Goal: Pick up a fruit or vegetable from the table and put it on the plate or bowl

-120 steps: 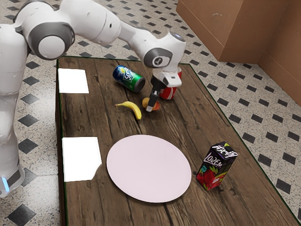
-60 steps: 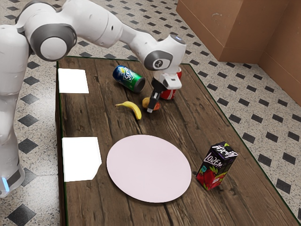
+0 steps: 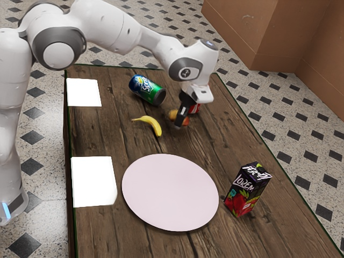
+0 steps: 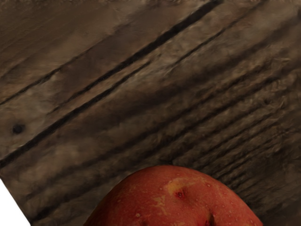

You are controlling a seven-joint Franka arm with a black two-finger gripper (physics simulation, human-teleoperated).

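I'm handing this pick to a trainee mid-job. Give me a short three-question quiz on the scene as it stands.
1. True or false: the pink plate has a fruit on it.
2. Which is nearest the gripper? A) juice carton B) red can C) green can
3. The red potato is at the gripper. Which fruit lies on the table, toward the exterior view's left of it?

Key: 1 false. 2 B. 3 the banana.
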